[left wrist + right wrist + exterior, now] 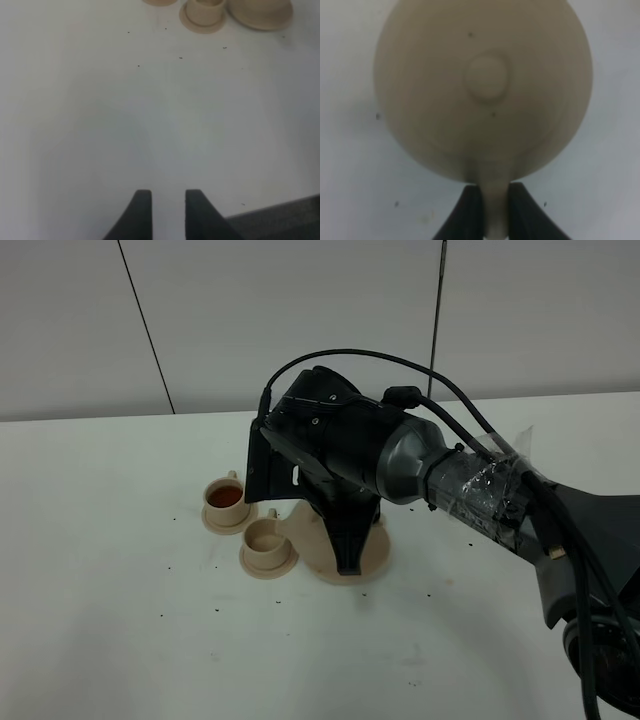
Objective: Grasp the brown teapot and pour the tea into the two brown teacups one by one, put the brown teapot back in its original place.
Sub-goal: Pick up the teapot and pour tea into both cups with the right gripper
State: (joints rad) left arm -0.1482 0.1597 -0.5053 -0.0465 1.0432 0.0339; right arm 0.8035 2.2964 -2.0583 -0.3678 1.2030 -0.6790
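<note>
Teapot (485, 90) looks hard and heavy with tea; it would break if dropped. Right gripper (494, 189) is pinched tight on its loop handle (495, 220), the best place to hold, above the big saucer (303, 538). Left gripper (167, 194), away from the saucer, has fingers a little apart, empty.

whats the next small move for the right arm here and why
Probably lift the squat beige-tan ceramic teapot slightly: the right gripper is shut on its loop handle, the far small tan ceramic teacup holds dark tea, and the nearer teacup looks empty, so it seems next.
</note>
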